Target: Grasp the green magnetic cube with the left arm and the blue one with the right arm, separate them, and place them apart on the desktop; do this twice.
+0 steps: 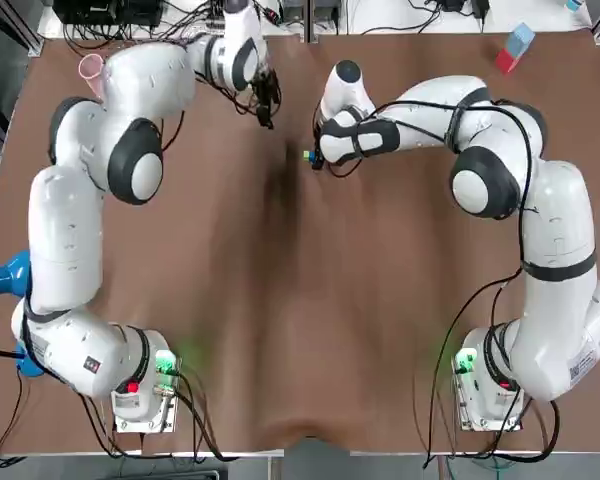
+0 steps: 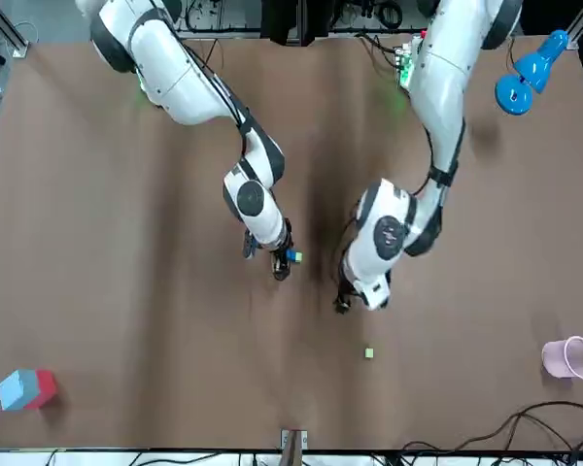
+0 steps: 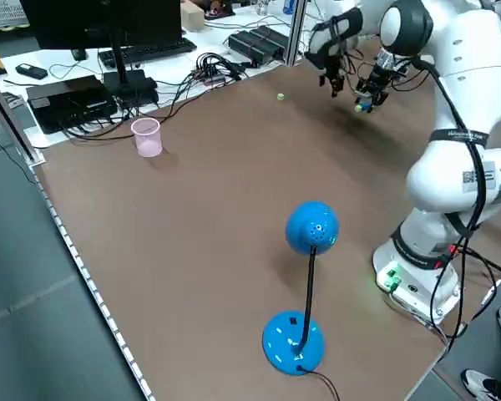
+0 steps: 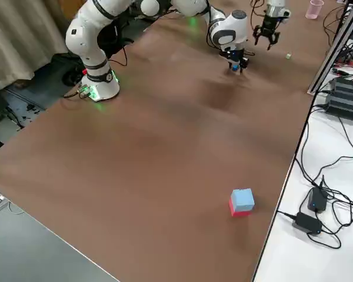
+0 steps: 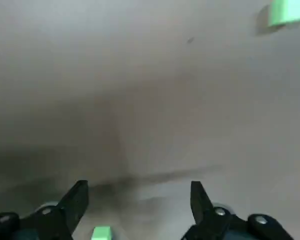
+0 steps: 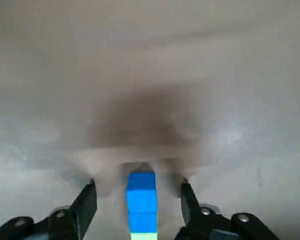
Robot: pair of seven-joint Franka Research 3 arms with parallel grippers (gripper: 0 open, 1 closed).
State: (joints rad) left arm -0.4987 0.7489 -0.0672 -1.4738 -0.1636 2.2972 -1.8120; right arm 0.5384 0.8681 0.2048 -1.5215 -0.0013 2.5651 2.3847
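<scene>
Left gripper [image 2: 342,303] hovers with its fingers spread wide and empty, well apart from the pink cup [image 2: 570,357]. Green cube [image 2: 369,353] lies on the table [image 2: 126,291] between the cup and that gripper, nearer the gripper. Right gripper [image 2: 280,271], farther from the cup, is spread around the blue cube [image 6: 141,192], which touches neither finger.

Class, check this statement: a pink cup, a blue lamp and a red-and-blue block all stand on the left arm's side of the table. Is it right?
No. The pink cup and blue lamp stand on the left arm's side of the table, but the red-and-blue block stands on the right arm's side, as the top view shows.
</scene>
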